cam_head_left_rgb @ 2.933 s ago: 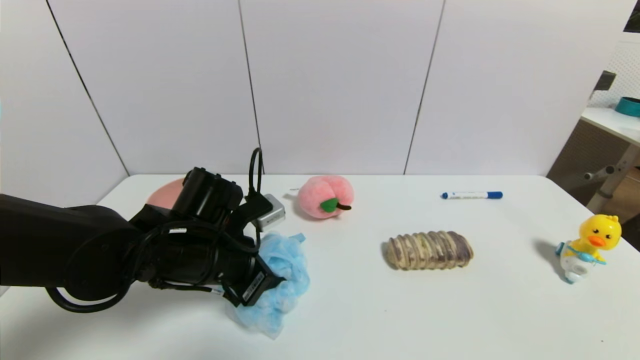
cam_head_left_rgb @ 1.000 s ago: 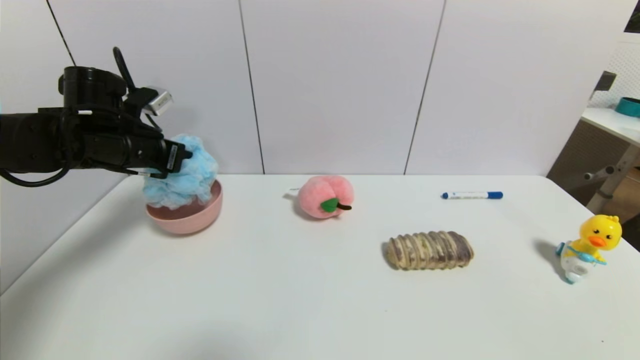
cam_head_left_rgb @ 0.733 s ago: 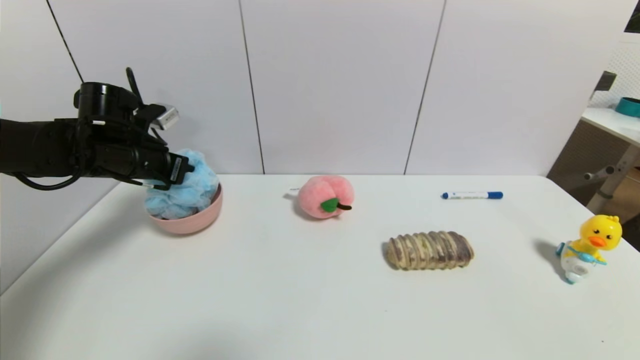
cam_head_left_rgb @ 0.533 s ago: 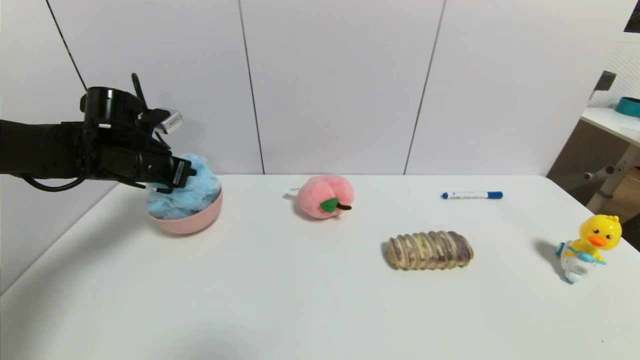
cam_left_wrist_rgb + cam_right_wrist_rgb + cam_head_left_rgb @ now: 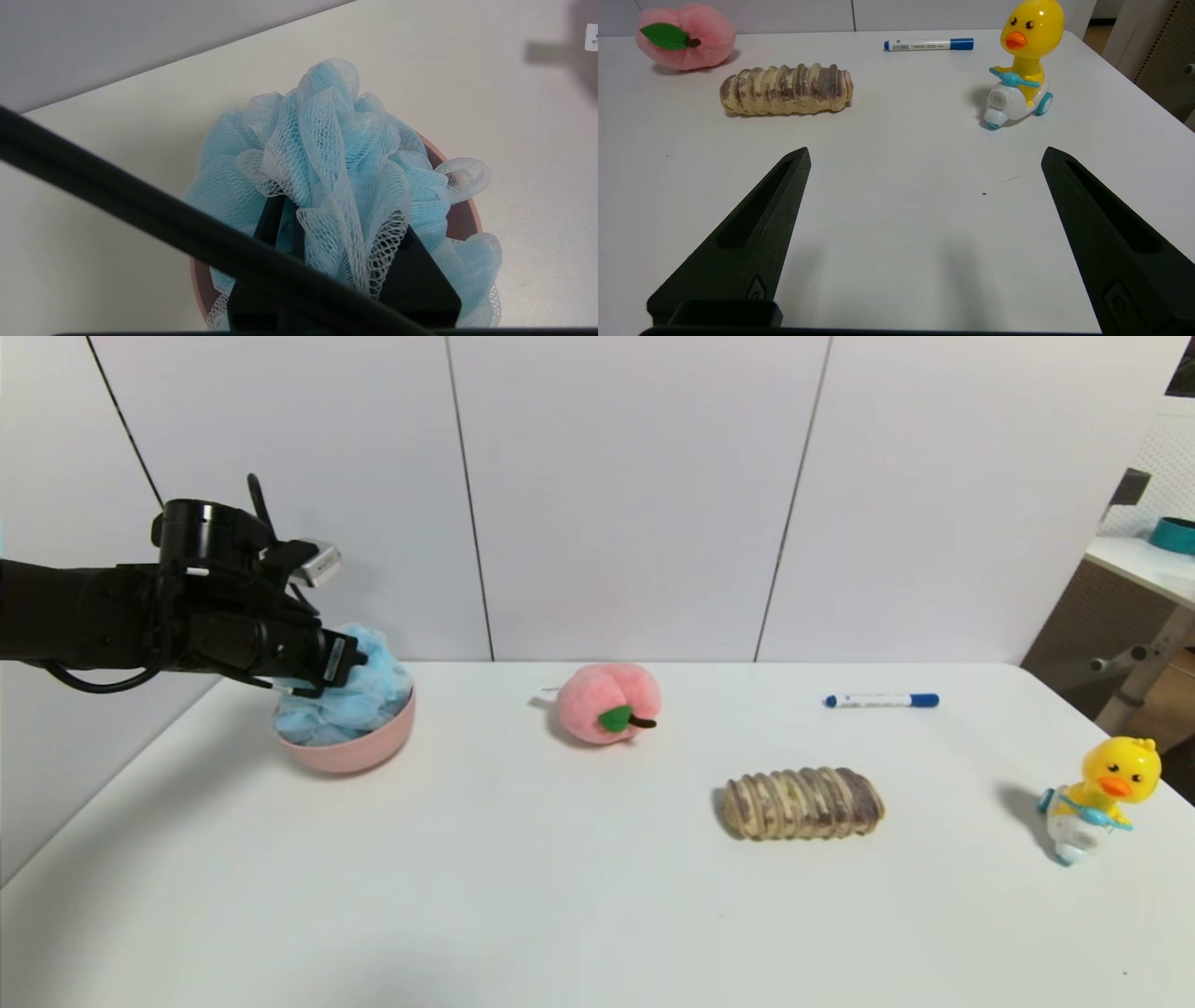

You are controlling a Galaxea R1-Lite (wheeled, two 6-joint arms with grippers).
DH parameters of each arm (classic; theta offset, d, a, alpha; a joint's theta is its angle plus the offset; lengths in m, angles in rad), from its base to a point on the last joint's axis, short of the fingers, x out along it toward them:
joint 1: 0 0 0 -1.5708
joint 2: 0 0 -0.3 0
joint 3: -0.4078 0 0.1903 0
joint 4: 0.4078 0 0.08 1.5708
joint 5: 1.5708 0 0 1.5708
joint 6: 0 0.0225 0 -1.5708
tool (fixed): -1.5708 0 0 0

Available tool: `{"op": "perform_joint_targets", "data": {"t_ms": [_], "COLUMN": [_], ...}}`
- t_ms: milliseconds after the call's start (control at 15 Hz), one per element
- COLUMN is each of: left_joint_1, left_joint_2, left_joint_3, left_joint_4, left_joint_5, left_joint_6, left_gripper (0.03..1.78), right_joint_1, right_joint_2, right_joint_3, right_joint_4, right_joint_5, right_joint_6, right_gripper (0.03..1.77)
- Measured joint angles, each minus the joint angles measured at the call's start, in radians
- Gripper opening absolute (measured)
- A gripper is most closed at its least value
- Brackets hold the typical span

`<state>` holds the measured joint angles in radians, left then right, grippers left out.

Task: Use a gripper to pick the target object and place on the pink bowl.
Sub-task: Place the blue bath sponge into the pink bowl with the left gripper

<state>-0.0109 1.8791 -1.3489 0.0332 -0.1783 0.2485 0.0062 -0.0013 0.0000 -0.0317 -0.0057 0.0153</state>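
We note the left gripper (image 5: 329, 665) at the left of the head view, reaching in from the frame's left edge over the pink bowl (image 5: 359, 751). The light-blue bath pouf (image 5: 359, 695) sits in the bowl, its ruffles rising above the rim. In the left wrist view the pouf (image 5: 336, 154) fills the bowl (image 5: 460, 217), and the two black fingers (image 5: 268, 221) are buried in the mesh, a fold of net pinched between them; we record the jaws as clenched on the pouf.

The right gripper (image 5: 924, 156) appears only in its own wrist view, low over the white table (image 5: 896, 186), jaws spread wide with nothing between them.

Elsewhere in the head view: pink plush peach (image 5: 607, 702) at centre, ridged brown-and-cream roll (image 5: 801, 803) right of centre, blue marker (image 5: 880, 700) at upper right of the table, yellow duck toy (image 5: 1102, 795) at far right.
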Motion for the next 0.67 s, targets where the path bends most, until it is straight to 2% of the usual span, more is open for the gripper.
{"op": "perform_joint_targets", "data": {"t_ms": [267,333,533,667], "left_joint_1": [0.000,0.000,0.000,0.000], "left_joint_2": [-0.002,-0.001,0.000,0.000], "left_joint_3": [0.004,0.006,0.006,0.004], "left_joint_4": [0.001,0.002,0.006,0.006], "left_joint_5": [0.000,0.001,-0.001,-0.001], "left_joint_6": [0.001,0.002,0.002,0.002], "left_gripper": [0.33,0.42,0.84,1.03], "right_joint_1": [0.000,0.000,0.000,0.000], "right_joint_2": [0.000,0.000,0.000,0.000], "right_joint_3": [0.000,0.000,0.000,0.000], "right_joint_4": [0.000,0.000,0.000,0.000], "right_joint_5": [0.000,0.000,0.000,-0.001], "right_joint_6": [0.000,0.000,0.000,0.000], "right_gripper": [1.71,1.71,1.71,1.71]}}
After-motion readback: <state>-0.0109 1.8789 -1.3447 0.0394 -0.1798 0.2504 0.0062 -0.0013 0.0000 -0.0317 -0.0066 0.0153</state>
